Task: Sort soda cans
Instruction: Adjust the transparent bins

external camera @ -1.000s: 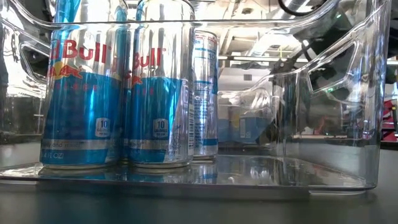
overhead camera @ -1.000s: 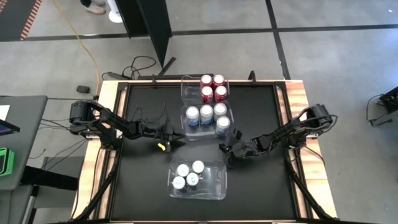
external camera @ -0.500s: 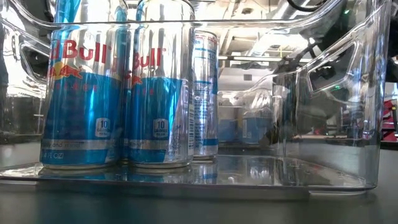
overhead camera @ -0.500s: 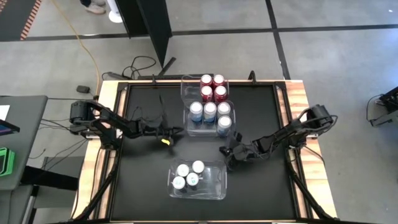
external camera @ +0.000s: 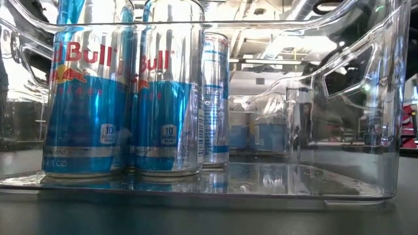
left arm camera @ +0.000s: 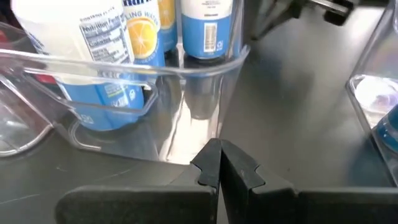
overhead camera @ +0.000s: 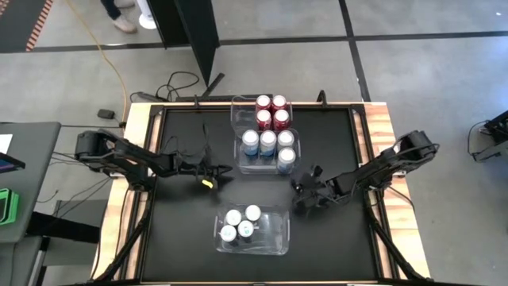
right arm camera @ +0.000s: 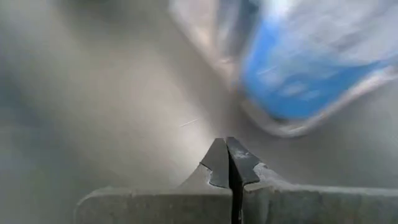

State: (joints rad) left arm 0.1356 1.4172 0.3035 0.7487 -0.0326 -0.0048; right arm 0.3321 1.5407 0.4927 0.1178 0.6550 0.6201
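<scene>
"Bull" in red is read on two light blue soda cans (external camera: 124,91) in the low view; "Nutrition Facts" is printed on a can (left arm camera: 81,43) seen by the left wrist.

Three clear plastic boxes sit on the black table top (overhead camera: 182,230) with its light wood edge (overhead camera: 136,119). Two boxes (overhead camera: 237,111) (overhead camera: 238,155) touch at the far middle. One box (overhead camera: 274,230) sits near. A yellow cord (overhead camera: 111,63) runs over the grey floor (overhead camera: 429,71), far left.
</scene>
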